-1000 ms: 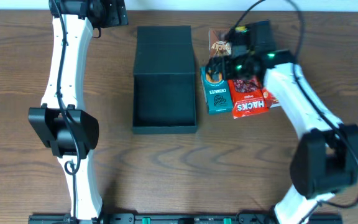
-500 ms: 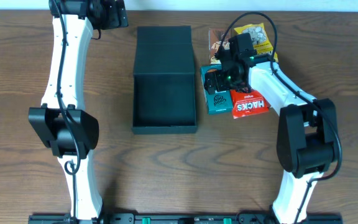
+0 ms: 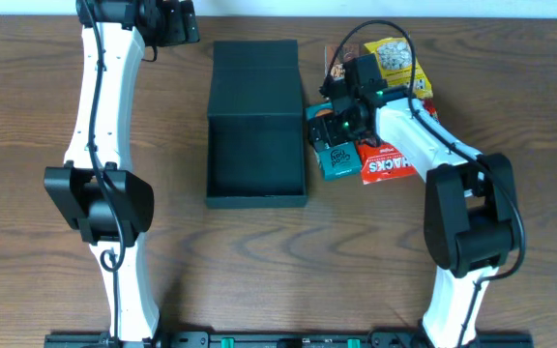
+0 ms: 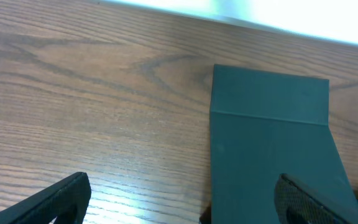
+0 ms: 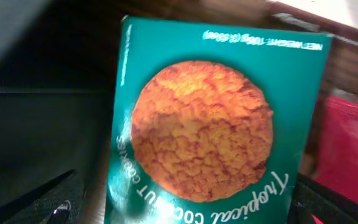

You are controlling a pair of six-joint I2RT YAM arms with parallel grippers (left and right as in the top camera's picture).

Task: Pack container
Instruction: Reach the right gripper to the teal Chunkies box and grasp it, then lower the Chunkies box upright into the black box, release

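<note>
The container (image 3: 256,164) is a black square box, open, with its flap lid (image 3: 254,75) lying flat behind it. The lid also shows in the left wrist view (image 4: 269,143). My right gripper (image 3: 335,124) is low over a small teal cookie box (image 3: 337,159) just right of the container. In the right wrist view the fingers (image 5: 185,202) are open and straddle the teal box (image 5: 210,124), with a small gap on the left side. My left gripper (image 3: 167,19) is open and empty at the far left, left of the lid (image 4: 179,202).
A red HACKS packet (image 3: 392,166) lies right of the teal box, and its edge shows in the right wrist view (image 5: 353,149). A yellow packet (image 3: 396,63) and a brown packet (image 3: 335,60) lie behind them. The table's far edge (image 4: 229,15) is close to the left gripper.
My right gripper has moved left and down from over the snack pile onto the teal box. The teal box has turned a little, its far end toward the container. The left arm has not moved.
</note>
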